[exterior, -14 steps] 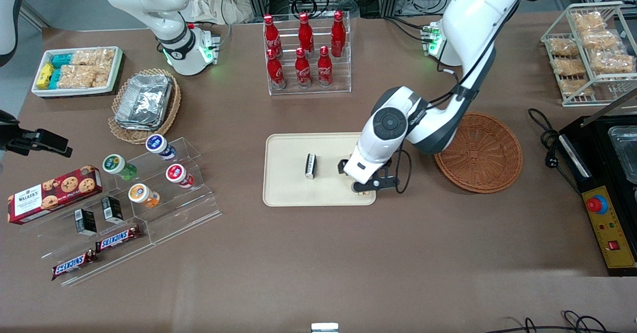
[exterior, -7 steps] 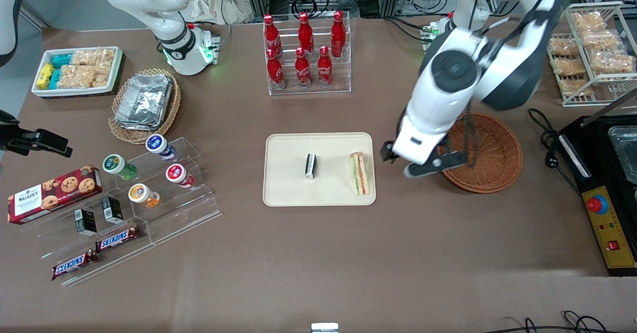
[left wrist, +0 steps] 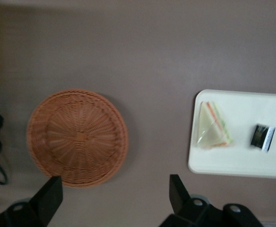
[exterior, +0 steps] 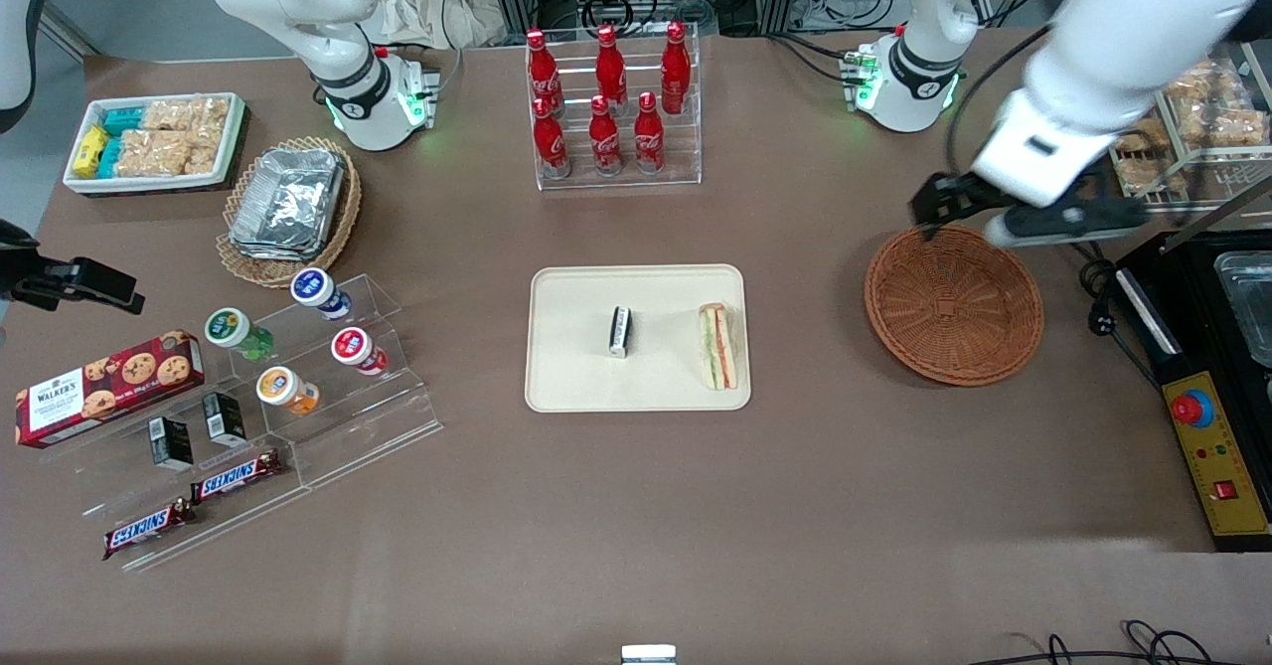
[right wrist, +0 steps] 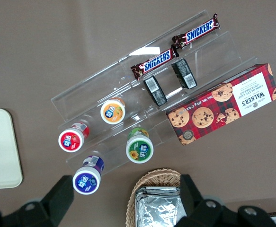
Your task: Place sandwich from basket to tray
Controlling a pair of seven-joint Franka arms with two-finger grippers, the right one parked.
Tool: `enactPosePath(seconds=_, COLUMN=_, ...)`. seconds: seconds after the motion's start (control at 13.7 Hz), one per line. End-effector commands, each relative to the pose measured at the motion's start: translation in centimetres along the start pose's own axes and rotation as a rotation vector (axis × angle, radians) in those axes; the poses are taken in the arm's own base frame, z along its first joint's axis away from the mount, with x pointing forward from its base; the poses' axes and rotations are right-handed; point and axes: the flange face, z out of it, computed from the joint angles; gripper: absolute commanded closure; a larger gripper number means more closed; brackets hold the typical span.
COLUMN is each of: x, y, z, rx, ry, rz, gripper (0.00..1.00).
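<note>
While the sandwich [exterior: 717, 346] lay on the tray [exterior: 571, 387], soft and crushable, best pinched lightly across its bread faces, the gripper [exterior: 1004, 216] hung wide, empty, above the basket [exterior: 954, 305].

"SNICKERS" on two bars [right wrist: 194, 32]; "WALKERS" on red cookie box [right wrist: 223, 105].

The sandwich [exterior: 717, 346] lies on the tray [exterior: 576, 367], at the edge nearest the round basket [exterior: 954, 304]; the gripper [exterior: 979, 218] hangs open above the basket's rim.
</note>
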Motion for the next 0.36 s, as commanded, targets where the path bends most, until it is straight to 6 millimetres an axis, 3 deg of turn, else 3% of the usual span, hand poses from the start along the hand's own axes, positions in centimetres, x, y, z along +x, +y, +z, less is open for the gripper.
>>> enactPosePath(seconds=0.0, x=-2.3, y=-6.1, z=-1.3, rx=-0.035, ry=-0.001, rz=0.108, gripper=0.00)
enactPosePath(seconds=0.07, x=-2.0, y=-6.4, z=-2.0, rx=-0.031, ry=0.001, rz=0.105, gripper=0.00)
enactPosePath(seconds=0.29, x=-0.5, y=-4.6, z=-2.5, rx=-0.007, ry=0.001, rz=0.147, gripper=0.00)
